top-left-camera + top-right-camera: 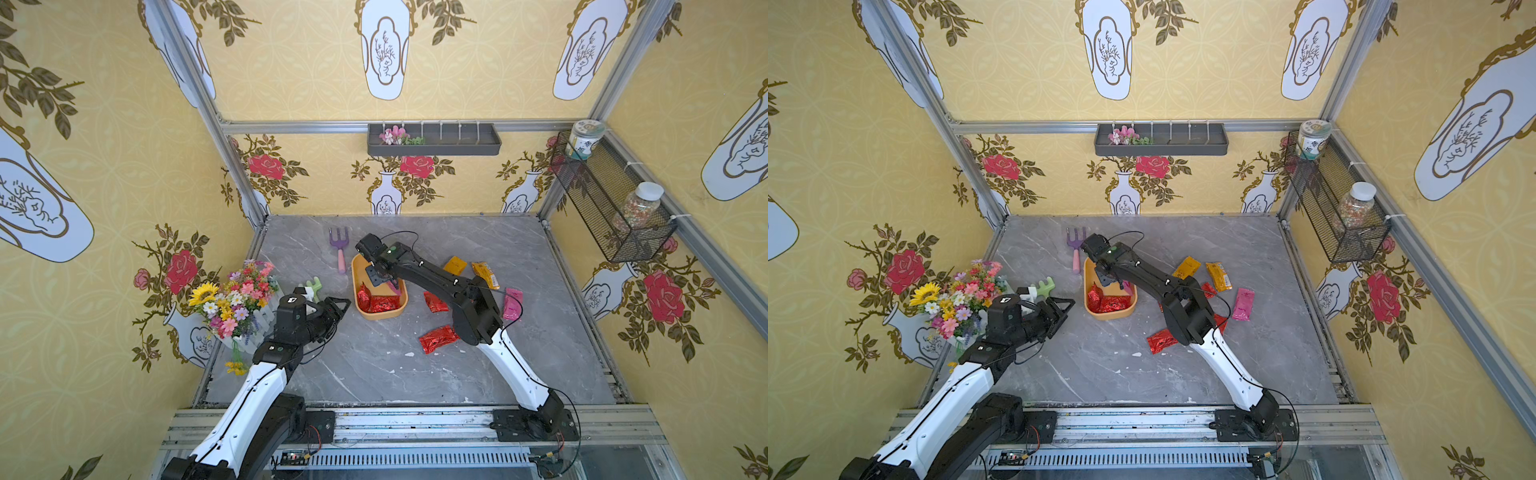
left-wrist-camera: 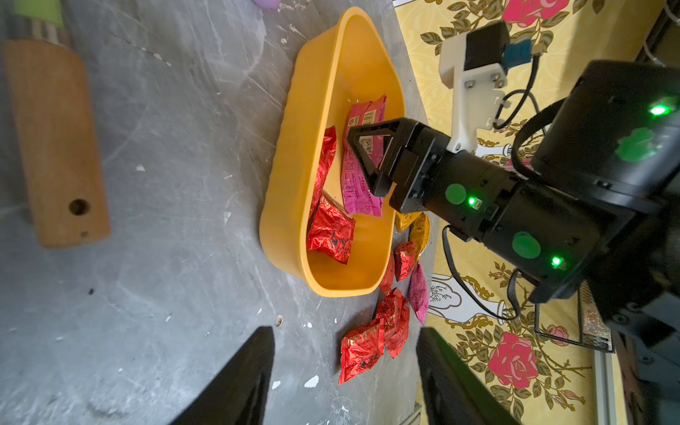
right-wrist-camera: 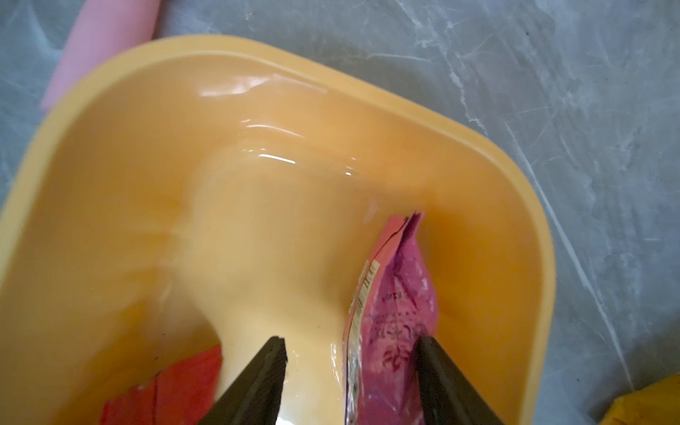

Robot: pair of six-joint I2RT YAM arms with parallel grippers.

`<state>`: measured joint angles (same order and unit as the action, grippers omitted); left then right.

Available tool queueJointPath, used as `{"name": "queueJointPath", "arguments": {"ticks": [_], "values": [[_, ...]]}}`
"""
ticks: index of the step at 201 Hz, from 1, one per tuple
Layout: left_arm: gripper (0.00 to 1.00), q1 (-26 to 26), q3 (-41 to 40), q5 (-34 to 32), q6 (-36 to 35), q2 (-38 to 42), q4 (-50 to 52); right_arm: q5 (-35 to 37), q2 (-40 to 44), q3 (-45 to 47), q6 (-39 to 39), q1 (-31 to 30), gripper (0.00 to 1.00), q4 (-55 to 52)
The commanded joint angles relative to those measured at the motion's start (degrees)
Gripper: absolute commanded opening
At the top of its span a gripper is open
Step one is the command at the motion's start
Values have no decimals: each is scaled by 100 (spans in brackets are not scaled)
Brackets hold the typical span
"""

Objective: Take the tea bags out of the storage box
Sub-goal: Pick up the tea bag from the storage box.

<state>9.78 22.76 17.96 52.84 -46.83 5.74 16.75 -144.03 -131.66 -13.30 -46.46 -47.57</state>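
Grey marble tabletop (image 1: 374,365), yellow floral walls (image 1: 311,83)

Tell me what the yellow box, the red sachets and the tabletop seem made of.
Storage box: moulded plastic, glossy; smooth walls with bright highlights. Red tea bags: metallised foil, probably; crinkled, shiny. Table: grey marble-look slab, veined; real stone or print, cannot tell.

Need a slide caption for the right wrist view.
Right gripper, jaws open, low inside the yellow storage box at a magenta tea bag; a red tea bag lies nearby.
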Motion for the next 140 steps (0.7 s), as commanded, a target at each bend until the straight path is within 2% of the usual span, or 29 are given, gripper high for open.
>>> {"name": "queueJointPath", "arguments": {"ticks": [1,33,74,140], "values": [[67,-3,-43,103,-72,-50,-106,59,184,123,-72,-119,59,84],[67,2,-52,131,-59,-81,-152,318,271,199,-71,-190,63,140],[67,-3,-79,156,-64,-37,-123,546,-53,-79,-42,-127,64,-137],[67,2,-92,160,-60,-32,-132,651,246,506,-76,-109,67,216]]}}
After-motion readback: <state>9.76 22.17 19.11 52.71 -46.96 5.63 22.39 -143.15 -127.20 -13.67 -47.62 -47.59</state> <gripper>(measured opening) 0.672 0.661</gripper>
